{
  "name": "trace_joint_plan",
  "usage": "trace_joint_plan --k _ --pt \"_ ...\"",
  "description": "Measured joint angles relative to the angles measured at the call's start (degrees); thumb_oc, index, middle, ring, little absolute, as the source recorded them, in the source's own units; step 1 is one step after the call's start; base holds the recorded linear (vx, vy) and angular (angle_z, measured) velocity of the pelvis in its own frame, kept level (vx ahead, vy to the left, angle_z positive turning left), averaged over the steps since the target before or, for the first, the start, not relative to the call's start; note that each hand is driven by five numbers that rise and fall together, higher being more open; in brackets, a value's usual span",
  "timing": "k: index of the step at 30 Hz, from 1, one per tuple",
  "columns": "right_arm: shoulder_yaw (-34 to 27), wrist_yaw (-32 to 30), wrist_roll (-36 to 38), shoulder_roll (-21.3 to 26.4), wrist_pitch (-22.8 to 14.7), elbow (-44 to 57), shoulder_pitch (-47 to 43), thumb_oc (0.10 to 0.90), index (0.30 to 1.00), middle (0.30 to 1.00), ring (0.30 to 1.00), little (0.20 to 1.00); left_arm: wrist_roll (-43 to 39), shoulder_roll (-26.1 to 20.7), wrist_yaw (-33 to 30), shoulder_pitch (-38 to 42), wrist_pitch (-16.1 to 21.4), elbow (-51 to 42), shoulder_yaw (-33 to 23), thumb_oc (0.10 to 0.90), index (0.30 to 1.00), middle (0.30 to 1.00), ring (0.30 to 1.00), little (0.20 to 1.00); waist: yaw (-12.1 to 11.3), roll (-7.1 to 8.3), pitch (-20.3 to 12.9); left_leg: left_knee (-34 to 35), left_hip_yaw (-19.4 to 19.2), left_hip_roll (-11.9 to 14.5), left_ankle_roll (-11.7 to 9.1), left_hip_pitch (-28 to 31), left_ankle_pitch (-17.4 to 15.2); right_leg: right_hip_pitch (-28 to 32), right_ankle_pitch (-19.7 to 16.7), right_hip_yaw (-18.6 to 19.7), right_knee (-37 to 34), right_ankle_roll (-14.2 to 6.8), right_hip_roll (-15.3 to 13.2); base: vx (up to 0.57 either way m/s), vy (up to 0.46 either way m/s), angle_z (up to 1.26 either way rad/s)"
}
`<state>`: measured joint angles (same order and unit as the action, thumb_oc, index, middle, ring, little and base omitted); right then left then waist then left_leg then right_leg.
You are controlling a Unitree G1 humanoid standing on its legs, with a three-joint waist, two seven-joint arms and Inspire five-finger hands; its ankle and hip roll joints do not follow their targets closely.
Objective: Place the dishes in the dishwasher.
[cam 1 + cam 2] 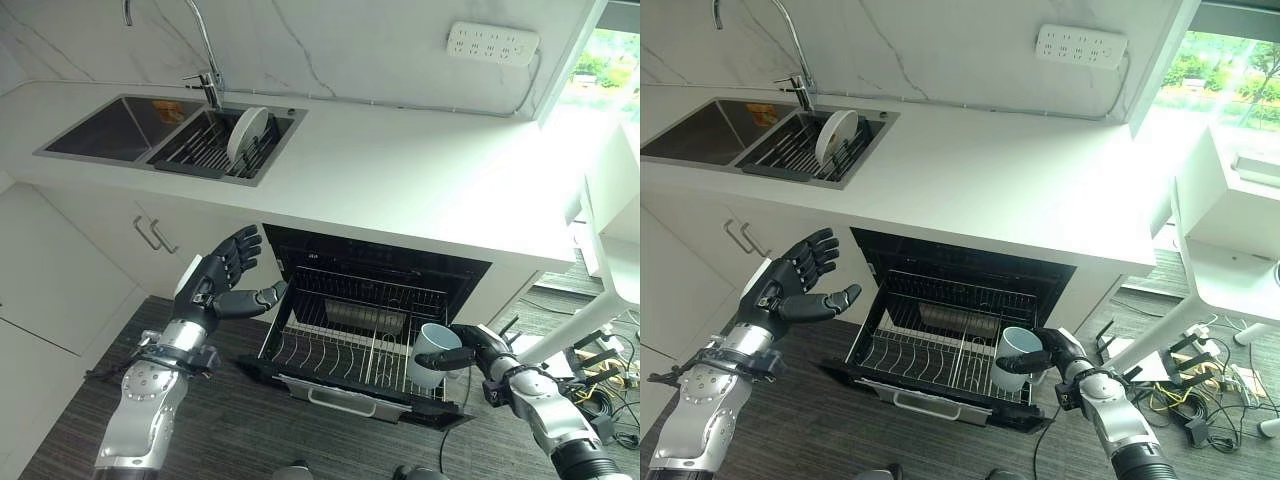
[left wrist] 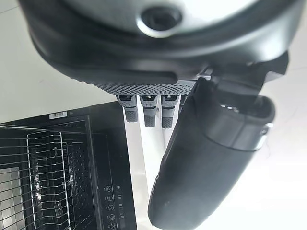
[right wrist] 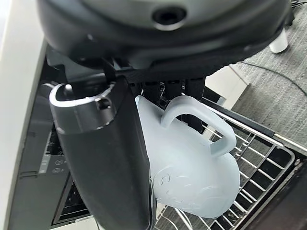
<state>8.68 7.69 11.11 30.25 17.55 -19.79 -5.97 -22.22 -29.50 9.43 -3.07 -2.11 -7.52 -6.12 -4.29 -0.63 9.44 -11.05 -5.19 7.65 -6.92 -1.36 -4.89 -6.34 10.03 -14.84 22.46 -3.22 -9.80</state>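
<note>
A pale blue mug (image 1: 432, 350) hangs over the right end of the pulled-out dishwasher rack (image 1: 340, 352), held by my right hand (image 1: 478, 350), whose thumb and fingers close round its body beside the handle (image 3: 206, 125). The mug (image 3: 192, 177) sits just above the rack wires. My left hand (image 1: 222, 280) is open, fingers spread, raised in front of the cabinet left of the dishwasher opening (image 1: 960, 290). A white plate (image 1: 246, 134) stands upright in the sink's drying rack (image 1: 215, 148).
The white countertop (image 1: 420, 170) overhangs the dishwasher. Cabinet doors with bar handles (image 1: 155, 235) lie to the left. A sink basin (image 1: 115, 128) and tap (image 1: 205, 60) sit at the back left. White furniture legs (image 1: 1200, 320) and cables stand at the right.
</note>
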Motion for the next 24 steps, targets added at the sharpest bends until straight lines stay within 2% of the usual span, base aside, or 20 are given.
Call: trace_joint_plan --k 3,11,16,18,24 --pt "1.47 -0.09 -1.66 0.85 0.46 -1.73 -0.83 0.4 0.3 0.3 0.3 0.3 -0.02 -1.39 0.04 0.25 -0.06 0.0 1.31 0.8 0.9 0.9 0.9 0.9 -0.46 -0.17 0.17 0.07 -0.01 -0.03 0.0 0.41 0.0 0.44 0.0 -0.04 -0.14 -0.01 -0.03 0.04 -0.011 0.01" --pt "2.08 0.52 -1.48 1.66 0.51 -10.06 -3.98 0.4 0.3 0.3 0.3 0.3 -0.06 -1.38 1.37 0.27 -0.47 0.0 1.97 0.8 0.9 0.9 0.9 0.9 -0.82 -0.27 0.24 0.25 0.13 -0.21 0.0 0.68 0.0 0.95 0.05 -0.27 -0.39 -0.12 -0.2 0.04 -0.006 0.02" --pt "3.4 0.44 -1.27 1.65 0.14 -11.19 -4.33 0.4 0.3 0.3 0.3 0.3 -0.08 -1.39 2.42 0.28 -0.53 0.01 2.1 0.8 0.9 0.9 0.9 0.9 -1.24 -0.37 0.29 0.35 0.18 -0.32 0.0 1.33 0.0 1.71 0.07 -0.36 -0.52 -0.16 -0.3 0.01 0.001 0.0" --pt "4.01 0.13 -0.78 1.76 -0.13 -14.5 -5.76 0.4 0.3 0.3 0.3 0.3 -0.09 -1.47 2.34 1.18 -0.54 0.02 3.37 0.8 0.9 0.9 0.9 0.9 -1.51 -0.41 0.31 0.3 0.76 -0.53 0.0 1.4 -0.01 2.41 0.21 -0.84 -0.73 -0.36 -0.55 0.02 -0.006 0.12" --pt "4.0 -0.81 3.43 2.05 -0.82 -14.64 -7.45 0.4 0.3 0.3 0.3 0.3 -0.44 -1.55 2.51 1.92 -0.54 0.02 4.5 0.8 0.9 0.9 0.9 0.9 -2.56 -0.76 0.46 0.27 1.34 -0.82 0.02 1.32 0.0 2.82 0.37 -1.36 -0.72 -0.57 -0.84 0.03 -0.002 0.07"
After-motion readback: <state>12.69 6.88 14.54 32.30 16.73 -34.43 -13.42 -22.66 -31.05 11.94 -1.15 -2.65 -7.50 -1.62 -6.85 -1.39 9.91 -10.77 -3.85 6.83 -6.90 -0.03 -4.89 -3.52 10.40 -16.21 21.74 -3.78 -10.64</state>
